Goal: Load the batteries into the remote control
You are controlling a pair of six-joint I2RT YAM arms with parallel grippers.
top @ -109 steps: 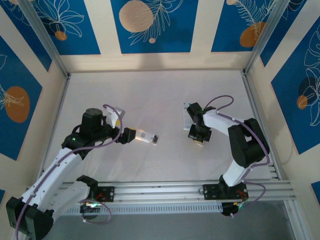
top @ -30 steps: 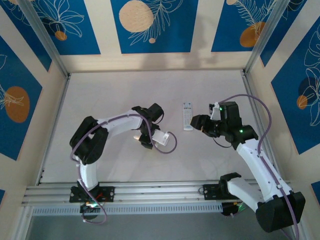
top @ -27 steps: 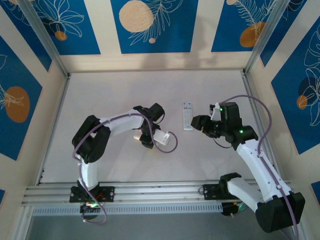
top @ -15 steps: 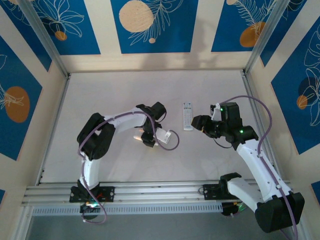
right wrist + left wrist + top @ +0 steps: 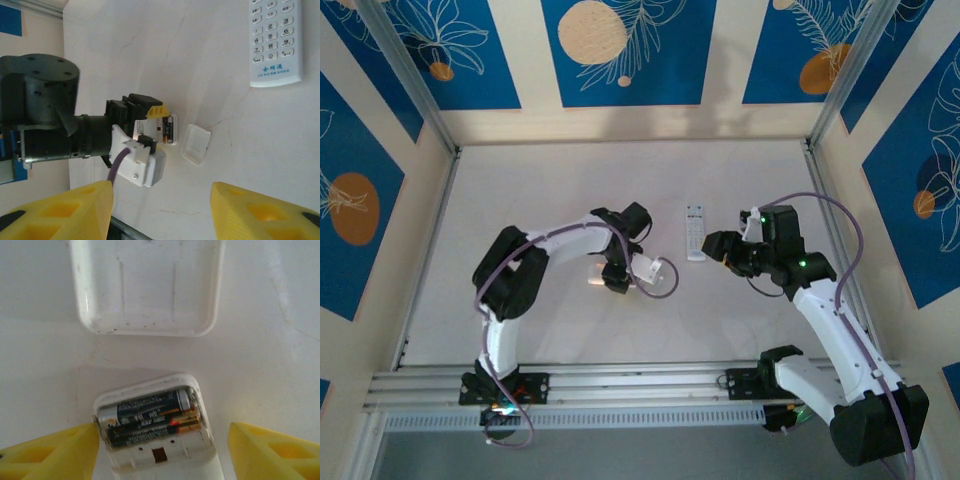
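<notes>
Astride the remote control [image 5: 167,458], left end effector [image 5: 164,434] released; right end effector [image 5: 161,188] released, unobstructed.

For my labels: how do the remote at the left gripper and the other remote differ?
The remote at the left gripper lies back up, compartment open, batteries inside; the other remote lies keypad up. The first sits between the gripper's fingers; the other lies free. Both are white.

Right end effector [image 5: 161,192] fingers spread wide, nothing between them, above the tabletop [image 5: 225,100]. White keypad remote [image 5: 277,42] lies face up. Left end effector [image 5: 152,127] straddles the open remote [image 5: 169,119], dark batteries [image 5: 167,130] seated inside. White battery cover [image 5: 196,144] lies just beside the open remote, well apart from the keypad remote.
</notes>
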